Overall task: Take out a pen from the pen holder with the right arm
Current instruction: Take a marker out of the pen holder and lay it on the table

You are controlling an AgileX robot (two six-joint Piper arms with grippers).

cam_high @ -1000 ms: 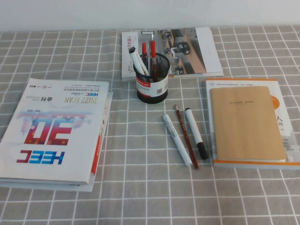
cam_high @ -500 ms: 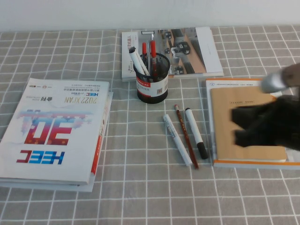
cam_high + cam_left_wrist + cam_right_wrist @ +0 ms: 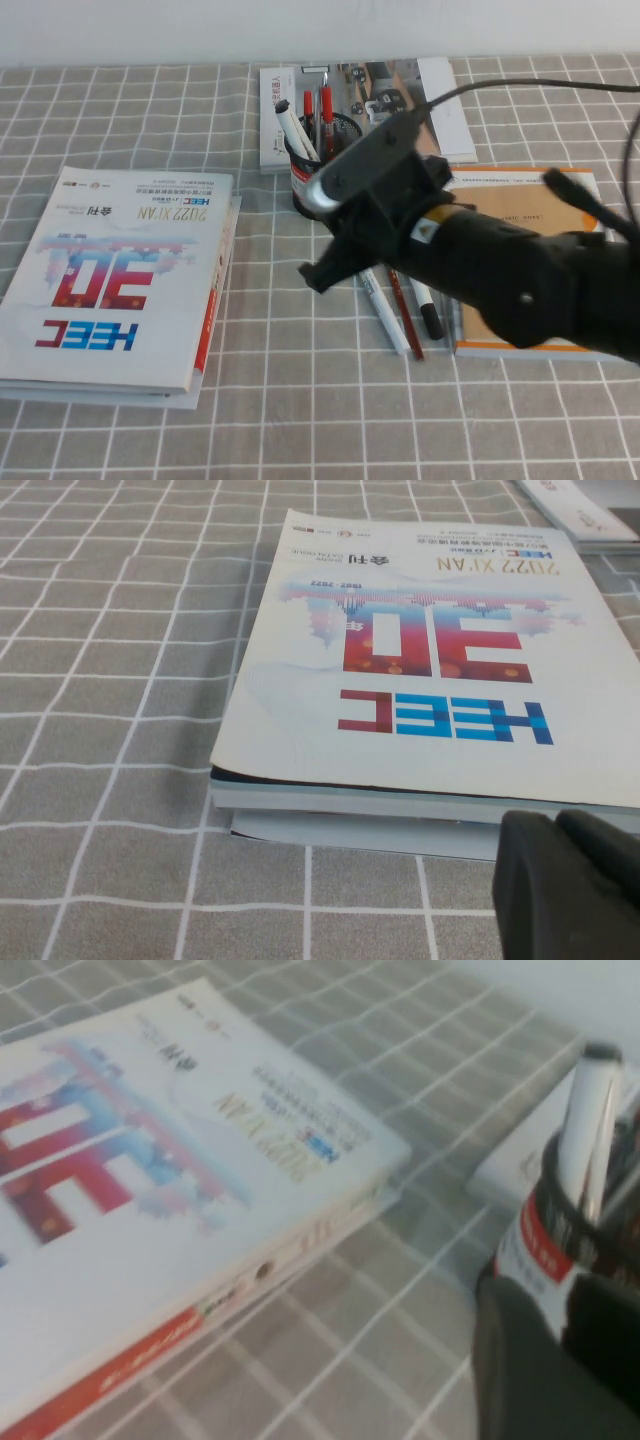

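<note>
Grey-and-white checked tablecloth [image 3: 300, 400] covers the table.

Task item: black mesh cylindrical pen holder [image 3: 298, 170] w/ red-white label stands upright mid-table, toward the far side. In it: white marker w/ black cap [image 3: 292, 125], leaning left, and two red pens [image 3: 325, 100], upright. None lifted out.

R arm reaches in from the right, passing over the tan notebook [image 3: 520, 195] and the loose pens. Right gripper [image 3: 315, 275] sits above the cloth on the near-right side of the holder; no contact w/ any pen seen. Open or closed: cannot tell. In the right wrist view the holder is just beside the gripper.

Left gripper [image 3: 560, 880] appears only in its wrist view: low over the cloth, near a short edge of the white book stack printed "HEEC" [image 3: 130, 270]. Its dark fingers [image 3: 525, 880] look pressed together, nothing btwn them.

Loose on the cloth, partly under the R arm: white pen [image 3: 385, 315], red-brown pencil [image 3: 405, 310], black-capped marker [image 3: 430, 315], side by side.

Glossy photo magazine [image 3: 440, 100] lies flat behind the holder.
</note>
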